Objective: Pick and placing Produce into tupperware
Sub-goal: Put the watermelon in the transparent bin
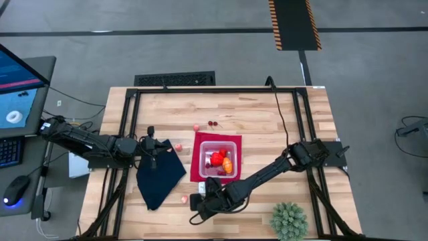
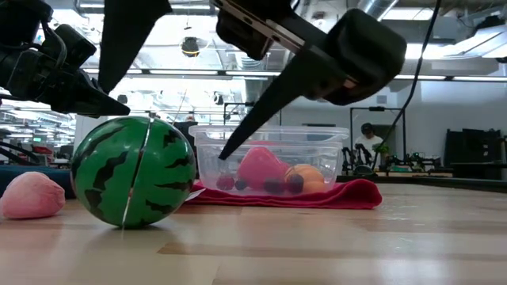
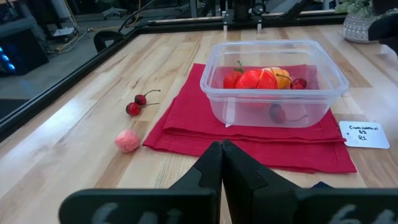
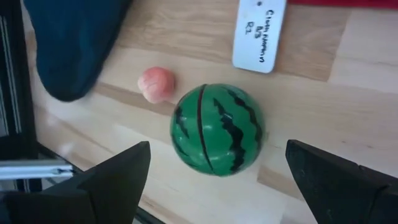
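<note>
The green striped ball point(image 4: 216, 129) rests on the wood near the table's near edge, large in the low view point(image 2: 133, 172). My right gripper point(image 4: 217, 149) is open above it, one finger on each side, not touching; it hides the ball in the high view point(image 1: 202, 201). The clear tupperware point(image 1: 219, 157) sits on a red mat and holds red, orange and dark red produce point(image 3: 261, 79). Loose produce lies around: a pink piece point(image 4: 156, 83) beside the ball, two more pink pieces point(image 3: 127, 140) and two cherries point(image 3: 140, 102). My left gripper point(image 3: 222, 165) is shut, over the navy cloth point(image 1: 159, 175).
A white label card point(image 4: 260, 31) lies between the ball and the red mat point(image 3: 186, 124). A spiky green plant ball point(image 1: 289, 221) stands at the table's near right corner. A black frame rail point(image 1: 127, 134) runs along the table's sides. Bare wood lies right of the tupperware.
</note>
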